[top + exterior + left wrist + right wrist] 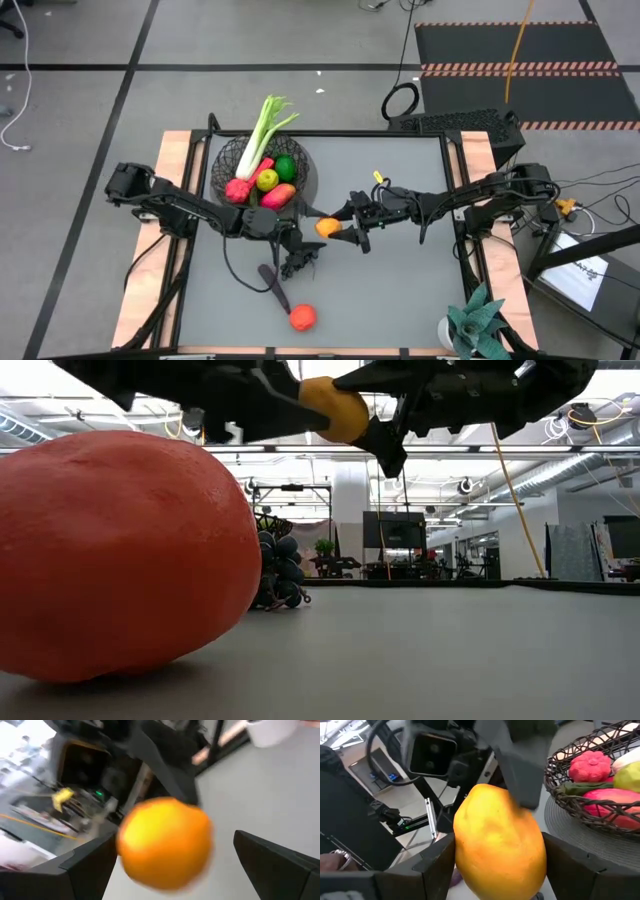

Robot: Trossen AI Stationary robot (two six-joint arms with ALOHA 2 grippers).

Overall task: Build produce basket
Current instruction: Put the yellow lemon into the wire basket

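My right gripper (338,226) pinches the orange (327,227) above the table (400,280), just beside the basket (228,160). In the right wrist view the orange (500,845) sits clamped between my two dark fingers (440,860): smooth, yellow-orange, slightly oblong, deeper orange underneath. My left gripper (300,235) is spread wide, its fingers (280,865) either side of the same fruit without touching it.

The basket is round black wire mesh and holds a white-green leek (262,130), a lime (285,167), a yellow-green apple (267,179), a mango (278,195) and a pink-red fruit (238,190).

On the table nearby: grapes (298,262), an eggplant (273,285) and a red-orange round fruit (302,317).
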